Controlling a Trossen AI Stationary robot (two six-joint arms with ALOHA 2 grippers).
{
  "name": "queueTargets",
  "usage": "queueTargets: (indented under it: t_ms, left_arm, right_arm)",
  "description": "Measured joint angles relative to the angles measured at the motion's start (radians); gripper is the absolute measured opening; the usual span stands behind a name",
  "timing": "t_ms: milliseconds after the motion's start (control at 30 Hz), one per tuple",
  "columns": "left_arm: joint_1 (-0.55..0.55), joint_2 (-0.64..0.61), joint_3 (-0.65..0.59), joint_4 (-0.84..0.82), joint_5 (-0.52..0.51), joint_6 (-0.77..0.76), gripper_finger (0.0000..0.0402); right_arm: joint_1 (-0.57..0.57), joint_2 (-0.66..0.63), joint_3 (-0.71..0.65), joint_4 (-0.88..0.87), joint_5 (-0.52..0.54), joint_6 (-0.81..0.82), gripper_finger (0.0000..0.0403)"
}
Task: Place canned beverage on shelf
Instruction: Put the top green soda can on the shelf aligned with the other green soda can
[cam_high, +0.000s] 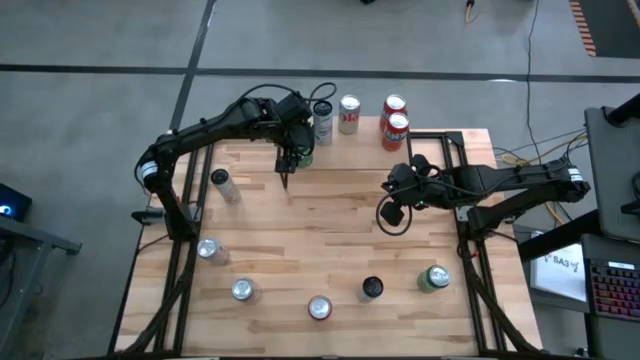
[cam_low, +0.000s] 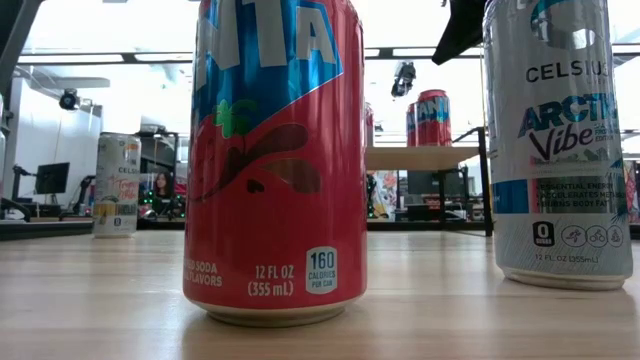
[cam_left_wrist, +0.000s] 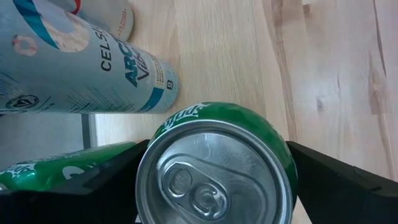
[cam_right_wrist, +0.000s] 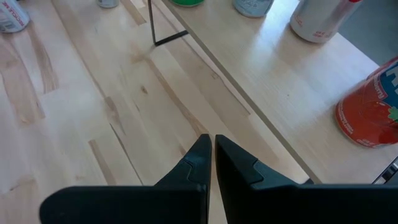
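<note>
A green can (cam_left_wrist: 214, 168) stands upright on the shelf (cam_high: 360, 150), a low light-wood board at the table's far side. My left gripper (cam_high: 297, 158) slants down over it, open. One finger is close on either side of the can's upper wall. A pale blue Celsius can (cam_left_wrist: 81, 68) stands just beyond it on the shelf. My right gripper (cam_right_wrist: 211, 146) is shut on nothing and hovers above the tabletop right of centre, in front of the shelf's edge (cam_right_wrist: 249, 106). My left gripper's fingers (cam_left_wrist: 323, 174) flank the green can's top from above at a slant. The can's own rim hides the gaps, so I cannot tell whether either finger touches the wall. The can stands upright with its base on the shelf.
A white can (cam_high: 348, 113) and two red cans (cam_high: 395, 120) also stand on the shelf. Several more cans stand along the table's near edge, among them a red one (cam_low: 275, 160) and a green one (cam_high: 433, 278). One more (cam_high: 222, 182) is at the left.
</note>
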Motion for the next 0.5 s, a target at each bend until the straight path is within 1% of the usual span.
queueTargets:
  t_ms: [500]
  left_arm:
    - [-0.001, 0.0, 0.0, 0.001, 0.0, -0.022, 0.0339]
  right_arm:
    - [0.0, 0.0, 0.0, 0.0, 0.0, 0.001, 0.0012]
